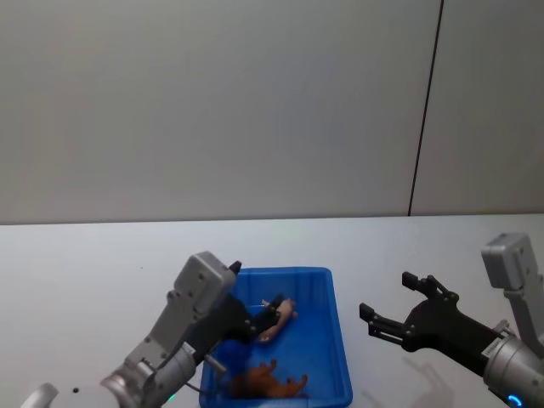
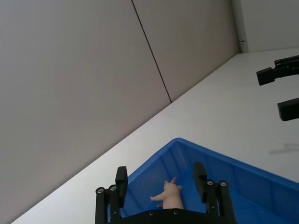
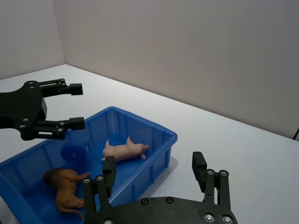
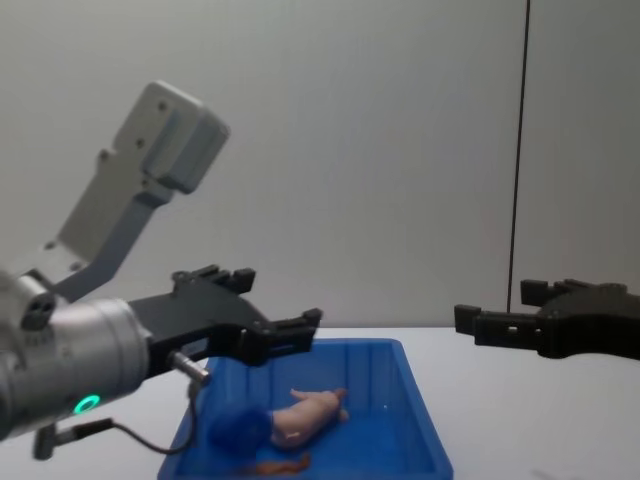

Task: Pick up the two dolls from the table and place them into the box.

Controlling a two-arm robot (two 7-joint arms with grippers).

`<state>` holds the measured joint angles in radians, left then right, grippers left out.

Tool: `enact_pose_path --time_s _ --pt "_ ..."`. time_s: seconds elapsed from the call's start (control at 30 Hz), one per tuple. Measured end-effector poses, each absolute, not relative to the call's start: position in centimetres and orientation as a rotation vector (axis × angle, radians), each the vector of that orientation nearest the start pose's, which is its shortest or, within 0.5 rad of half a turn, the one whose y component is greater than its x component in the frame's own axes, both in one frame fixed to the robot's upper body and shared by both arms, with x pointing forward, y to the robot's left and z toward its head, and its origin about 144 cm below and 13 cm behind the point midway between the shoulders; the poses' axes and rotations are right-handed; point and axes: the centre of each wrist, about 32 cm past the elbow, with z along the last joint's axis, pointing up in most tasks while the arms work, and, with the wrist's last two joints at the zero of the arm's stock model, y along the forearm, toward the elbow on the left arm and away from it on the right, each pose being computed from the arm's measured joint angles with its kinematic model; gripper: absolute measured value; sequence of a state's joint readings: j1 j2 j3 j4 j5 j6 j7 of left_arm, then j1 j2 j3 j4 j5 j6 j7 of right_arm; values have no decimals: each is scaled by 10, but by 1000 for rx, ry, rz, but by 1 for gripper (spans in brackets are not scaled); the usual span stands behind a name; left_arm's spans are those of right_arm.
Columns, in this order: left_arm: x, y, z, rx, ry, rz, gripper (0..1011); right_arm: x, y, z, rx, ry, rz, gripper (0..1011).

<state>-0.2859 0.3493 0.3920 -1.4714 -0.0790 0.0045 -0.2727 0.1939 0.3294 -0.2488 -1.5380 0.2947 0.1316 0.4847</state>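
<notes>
Both our grippers gape empty: left gripper [image 1: 270,316] above the box [image 1: 336,340], right gripper [image 1: 393,308] beside it. Pig [image 1: 278,320] and brown animal [image 1: 268,381] lie inside the box.

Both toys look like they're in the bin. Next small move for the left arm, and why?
Probably lift the left gripper straight up and back from the box. The pink pig lies on the box floor, the brown animal lies beside it, and the left fingers are open over the box, holding nothing. The right gripper hangs open over the table, beside the box.
</notes>
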Motion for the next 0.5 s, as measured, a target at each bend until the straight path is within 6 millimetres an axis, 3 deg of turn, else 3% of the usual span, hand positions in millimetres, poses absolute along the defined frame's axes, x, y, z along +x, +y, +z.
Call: enact_pose_path --time_s 0.2,0.5 --pt "524 216 1192 205 -305 948 999 504 -251 1188 -90 0 -868 1001" --pt "523 215 1197 173 -339 946 1001 504 -251 1188 -90 0 -868 1001"
